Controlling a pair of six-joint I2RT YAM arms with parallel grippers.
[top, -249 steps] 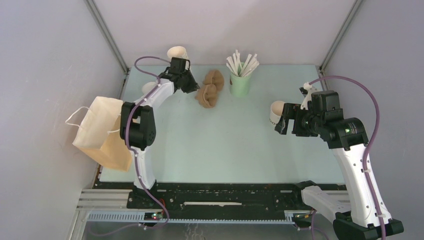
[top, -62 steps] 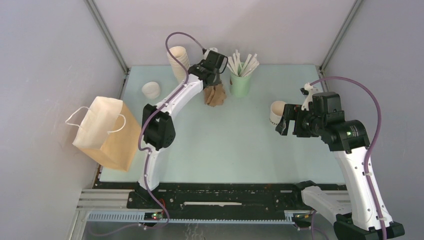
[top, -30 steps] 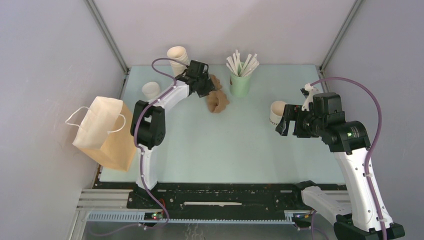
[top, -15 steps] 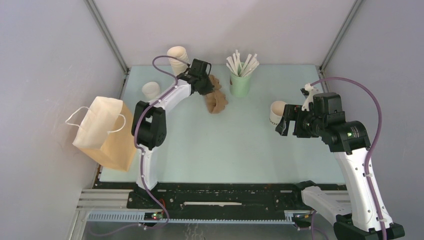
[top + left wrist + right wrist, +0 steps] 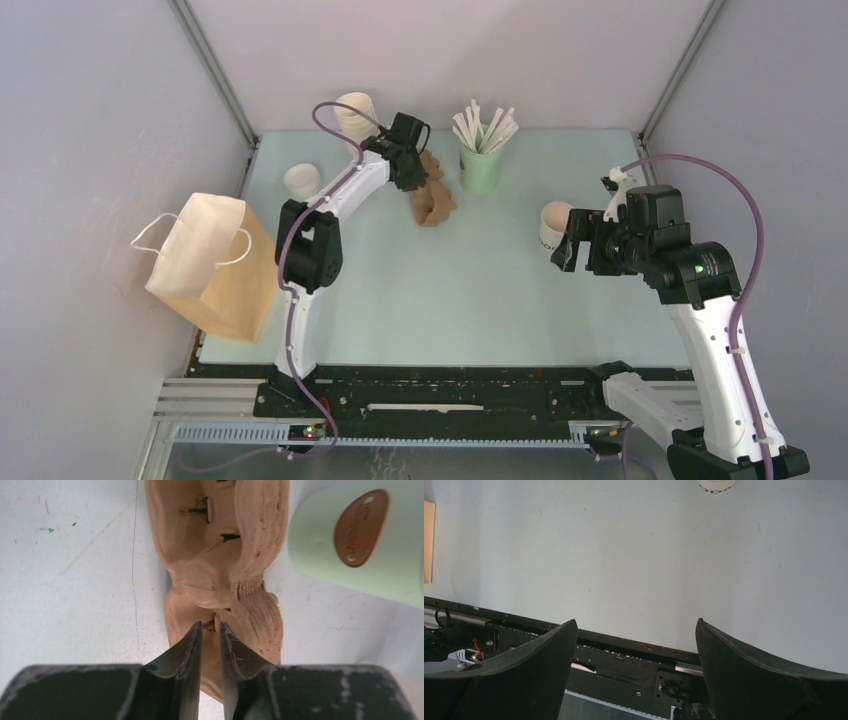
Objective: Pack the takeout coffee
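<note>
The takeout coffee cup, cream-white with dark lettering near its base, stands at the right of the table; only its base shows at the top edge of the right wrist view. My right gripper hangs open just in front of it, with nothing between the fingers. A white lid sits at the back left. At the back, my left gripper is nearly shut, empty, above a brown moulded cup holder.
A stack of nested cups stands behind the left arm. A pale green cup of white sticks stands right beside the brown holder. A paper bag with handles stands off the table's left edge.
My left gripper has moved over the brown holder and the arm has shifted slightly to the right. The right arm and the cup have not moved.
</note>
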